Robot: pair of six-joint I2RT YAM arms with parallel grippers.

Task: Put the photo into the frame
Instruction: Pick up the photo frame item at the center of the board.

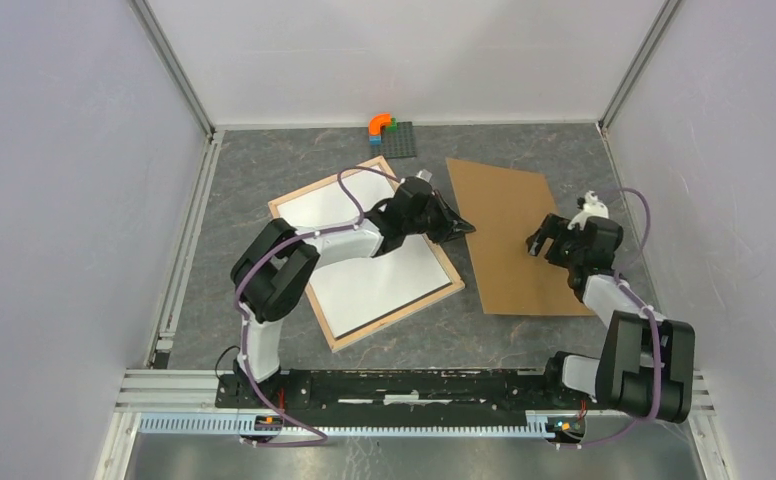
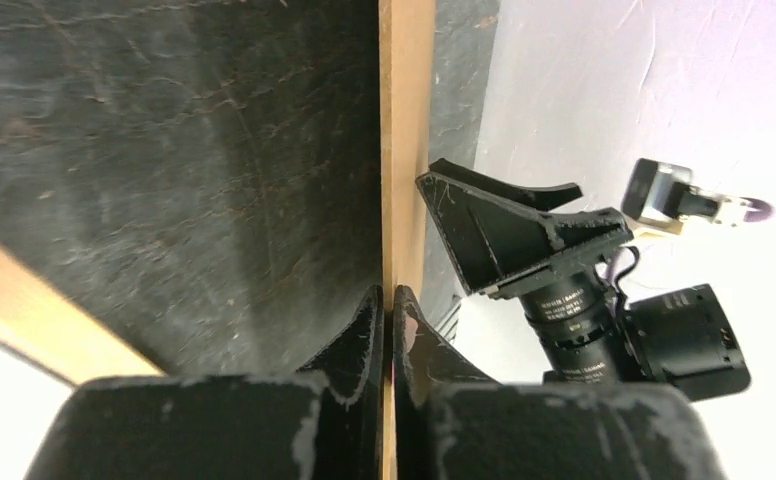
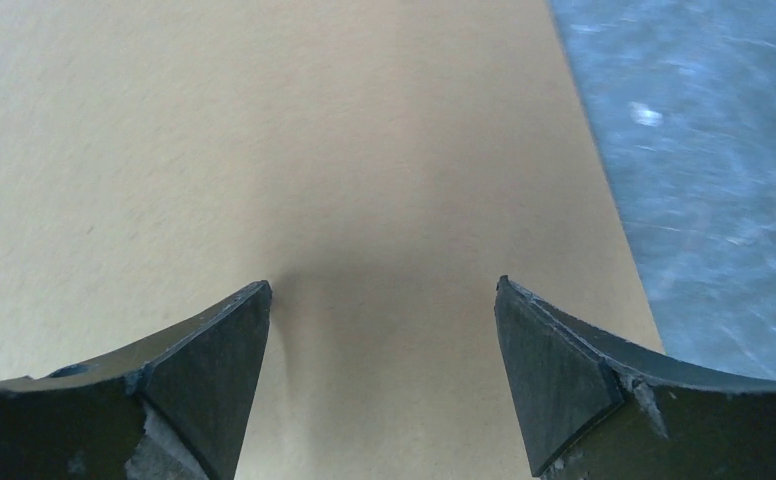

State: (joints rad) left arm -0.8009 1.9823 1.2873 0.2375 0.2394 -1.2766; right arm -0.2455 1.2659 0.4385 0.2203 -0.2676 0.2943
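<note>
Now, left gripper (image 1: 462, 229) tight on edge of backing board (image 1: 512, 255) — right gripper (image 3: 384, 300) wide, empty.

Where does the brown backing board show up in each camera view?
Top external: the backing board is held tilted right of centre, beside the frame.
Left wrist: edge-on, the backing board is a thin tan vertical strip pinched by the left end effector.
Right wrist: the backing board fills most of the picture, below the open right end effector.
Shared landmark: the dark marbled table.
</note>
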